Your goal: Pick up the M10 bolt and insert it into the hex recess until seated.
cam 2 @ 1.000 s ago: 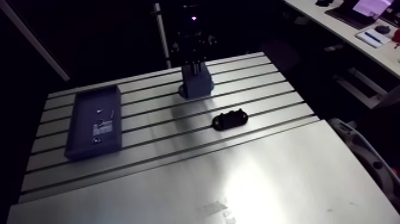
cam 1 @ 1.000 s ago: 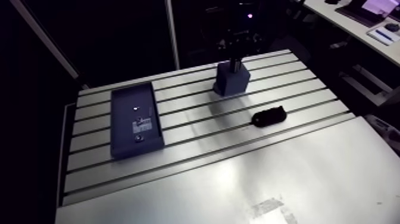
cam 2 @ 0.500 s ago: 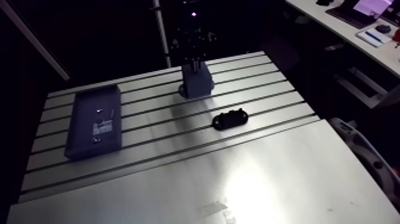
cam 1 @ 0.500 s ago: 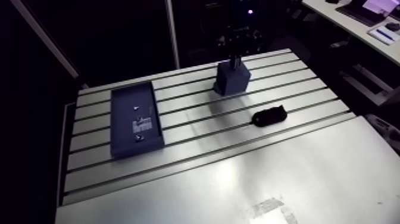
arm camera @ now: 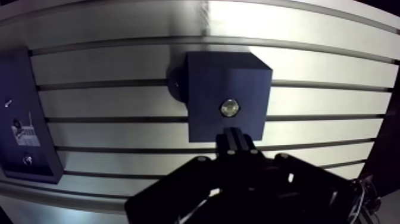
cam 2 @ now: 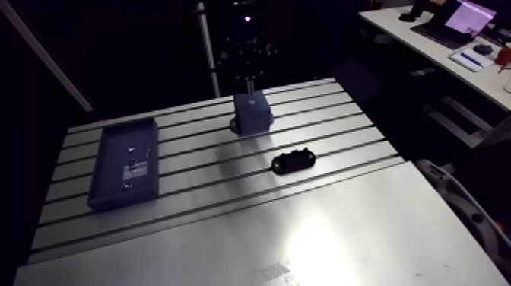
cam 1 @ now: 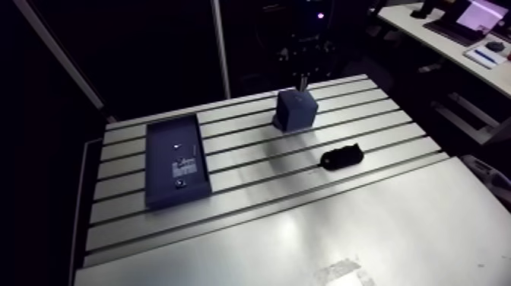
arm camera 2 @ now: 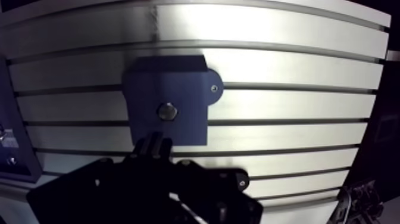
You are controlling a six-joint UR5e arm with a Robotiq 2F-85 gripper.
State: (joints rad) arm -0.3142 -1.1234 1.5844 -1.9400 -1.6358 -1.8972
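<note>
The shiny metal bolt (arm camera: 230, 108) is seen in the dark blue square block (arm camera: 205, 89) ahead of the closed, empty fingers (arm camera: 234, 137). It looks seated straight.

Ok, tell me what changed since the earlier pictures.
The gripper has lifted off the blue block, which it was down on just before, leaving the bolt in its top. The block, blue tray and black part stayed put.
</note>
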